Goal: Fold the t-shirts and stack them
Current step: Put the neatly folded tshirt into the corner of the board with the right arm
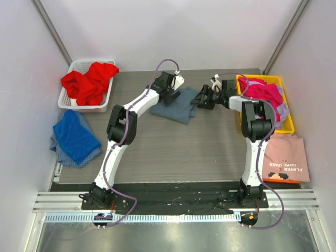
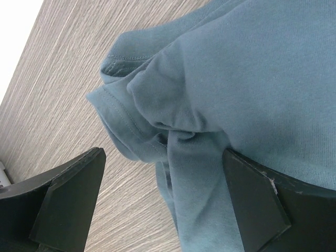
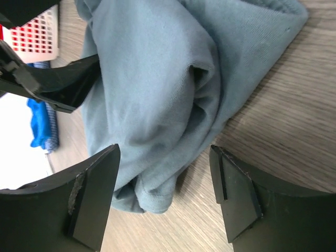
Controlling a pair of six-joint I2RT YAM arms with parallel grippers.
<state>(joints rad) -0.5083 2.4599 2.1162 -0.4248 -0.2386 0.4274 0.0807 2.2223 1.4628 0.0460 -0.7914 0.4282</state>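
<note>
A slate blue-grey t-shirt (image 1: 175,108) lies folded into a small bundle at the far middle of the table. My left gripper (image 1: 170,96) is open at its far left edge, jaws straddling bunched cloth (image 2: 184,136). My right gripper (image 1: 200,100) is open at its right edge, jaws around a folded corner (image 3: 157,184). A red t-shirt (image 1: 89,81) fills a white basket. A royal blue t-shirt (image 1: 75,134) lies at the left. A magenta t-shirt (image 1: 261,92) sits in a yellow bin. A pale pink t-shirt (image 1: 285,159) lies folded at the right.
The white basket (image 1: 67,97) stands at the far left and the yellow bin (image 1: 286,123) at the far right. A checked blue cloth (image 1: 59,149) lies under the royal blue shirt. Bare wood-grain tabletop (image 1: 184,152) fills the middle.
</note>
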